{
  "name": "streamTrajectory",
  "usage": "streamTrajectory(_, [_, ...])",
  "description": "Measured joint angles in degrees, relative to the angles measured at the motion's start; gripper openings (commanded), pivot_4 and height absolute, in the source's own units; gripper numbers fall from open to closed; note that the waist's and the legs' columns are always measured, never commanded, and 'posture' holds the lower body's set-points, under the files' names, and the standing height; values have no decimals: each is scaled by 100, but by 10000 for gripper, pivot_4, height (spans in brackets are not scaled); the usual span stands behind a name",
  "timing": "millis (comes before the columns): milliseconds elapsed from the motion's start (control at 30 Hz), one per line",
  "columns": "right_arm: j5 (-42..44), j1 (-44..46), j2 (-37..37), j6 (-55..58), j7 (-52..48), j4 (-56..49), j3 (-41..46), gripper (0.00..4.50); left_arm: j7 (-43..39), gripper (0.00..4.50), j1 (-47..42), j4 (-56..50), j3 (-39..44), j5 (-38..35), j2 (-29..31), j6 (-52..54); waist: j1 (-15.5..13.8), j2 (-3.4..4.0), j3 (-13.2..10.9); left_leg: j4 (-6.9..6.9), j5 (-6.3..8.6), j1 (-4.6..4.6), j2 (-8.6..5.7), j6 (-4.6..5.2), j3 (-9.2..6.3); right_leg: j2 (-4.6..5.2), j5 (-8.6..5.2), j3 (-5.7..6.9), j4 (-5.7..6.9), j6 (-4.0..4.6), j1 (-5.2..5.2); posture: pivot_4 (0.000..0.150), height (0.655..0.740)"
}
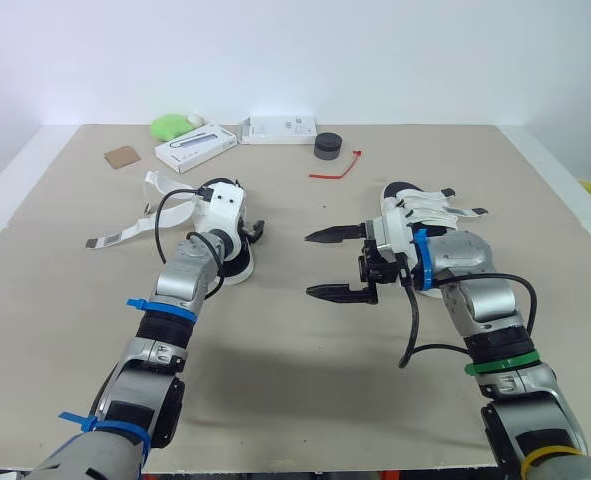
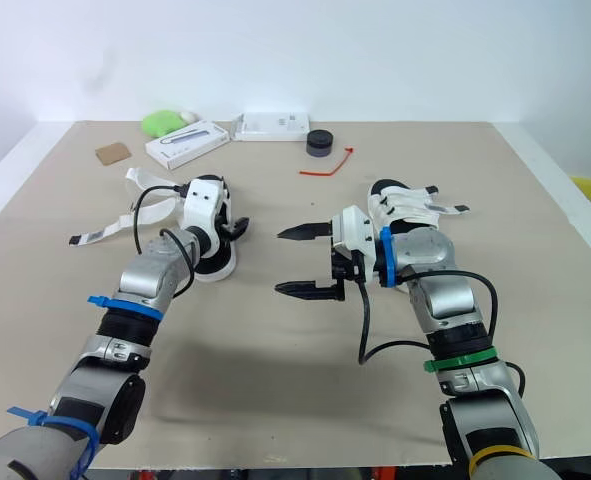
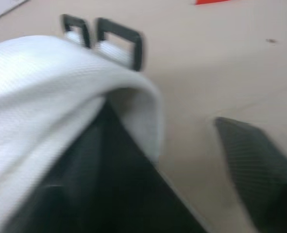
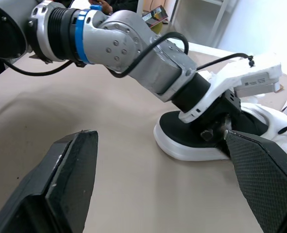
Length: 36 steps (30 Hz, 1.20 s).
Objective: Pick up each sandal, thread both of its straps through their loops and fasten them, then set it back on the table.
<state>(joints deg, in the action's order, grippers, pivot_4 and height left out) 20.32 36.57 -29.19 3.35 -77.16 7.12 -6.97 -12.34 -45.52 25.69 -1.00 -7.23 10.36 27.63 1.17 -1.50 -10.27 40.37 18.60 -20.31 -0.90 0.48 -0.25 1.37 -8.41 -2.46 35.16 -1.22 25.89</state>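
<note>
Unfastened sandal (image 1: 243, 272) lies on the worktop (image 1: 305, 400) left of centre, loose straps (image 1: 165, 185) splayed outward. The left tool (image 1: 252, 231) is on it, fingers apart, one tucked under strap fabric. The right tool (image 1: 310, 265) hovers nearby, apart and empty. Risk: pinching only limp strap, so the sandal swings or slips on lifting.

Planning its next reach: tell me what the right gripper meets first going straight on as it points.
Probably the left sandal, beside the left gripper; the right gripper aims at it across the table, though height is hard to judge.
</note>
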Motion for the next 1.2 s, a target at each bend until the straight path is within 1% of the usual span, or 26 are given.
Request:
streamTrajectory(133, [-23, 2, 3, 0, 4, 0, 0, 45000, 64, 791, -151, 248, 85, 30, -12, -170, 1, 0, 0, 0, 0, 0, -2, 0, 2, 2, 1, -1, 0, -2, 0, 1500, 7400])
streamTrajectory(333, [-39, 5, 4, 1, 4, 0, 0, 45000, -57, 327, -160, 373, 118, 62, 41, -357, 2, 0, 0, 0, 0, 0, -2, -1, 1, 2, 1, 0, 0, -2, 0, 1500, 7400])
streamTrajectory(500, [-40, 11, -1, 3, 3, -1, 0, 45000, -643, 327, 75, 199, -38, 82, 346, -650, 19, 0, 0, -1, 0, 0, 3, -1, 2, -2, 2, -1, 0, -1, 3, 1500, 7400])
streamTrajectory(600, [-28, 28, 5, 55, 1, -20, 0, 45000, -1325, 327, 520, -387, -195, 43, 677, -863, 31, 0, 0, -1, 0, -4, 8, -1, 6, -3, 2, -5, 1, 0, 10, 1500, 7400])
streamTrajectory(700, [52, 49, 0, 175, 0, -102, 8, 45000, -2256, 327, 1227, -1305, -387, -99, 1197, -1001, 45, 1, 0, -2, 1, -12, 11, -4, 7, 1, 1, -7, 2, 1, 22, 1500, 7400])
streamTrajectory(833, [197, 77, -62, 324, -17, -220, 41, 45000, -3867, 327, 2483, -2892, -497, -699, 2174, -1178, 40, 1, 0, -1, 4, -27, 21, -8, 8, 8, -2, -5, 2, 10, 37, 1500, 7400])
streamTrajectory(900, [216, 83, -77, 366, -23, -258, 41, 45000, -4358, 327, 2745, -3283, -523, -951, 2358, -1225, 13, 1, 0, -1, 3, -27, 20, -7, 7, 0, -1, 0, 3, 11, 35, 1500, 7400])
streamTrajectory(967, [270, 84, -89, 390, -51, -314, 37, 45000, -4897, 327, 3019, -3707, -537, -1207, 2663, -1316, 5, 1, 0, 1, 1, -26, 16, -5, 6, -7, -1, 3, 4, 11, 31, 1500, 7400])
streamTrajectory(1033, [311, 82, -108, 411, -108, -352, 37, 45000, -5344, 327, 3144, -3896, -564, -1328, 2870, -1477, 4, 0, 0, 2, -1, -26, 15, -1, 8, -8, -1, 3, 3, 11, 30, 1500, 7400])
streamTrajectory(1100, [328, 75, -128, 433, -144, -372, 37, 45000, -5578, 327, 3165, -3928, -596, -1335, 2946, -1600, 4, 0, 0, 3, -3, -26, 14, 2, 10, -9, -2, 3, 2, 11, 29, 1500, 7400])
streamTrajectory(1167, [426, -7, -188, 590, -175, -444, 37, 45000, -5999, 327, 3162, -3920, -693, -1325, 3117, -1903, 5, 0, 0, 3, -3, -25, 15, 3, 12, -12, -2, 3, 2, 12, 29, 1500, 7400])
streamTrajectory(1200, [434, -16, -201, 637, -177, -453, 37, 45000, -6054, 327, 3161, -3920, -702, -1319, 3129, -1943, 5, 0, 0, 3, -3, -24, 15, 3, 13, -12, -3, 3, 2, 13, 29, 1500, 7400])
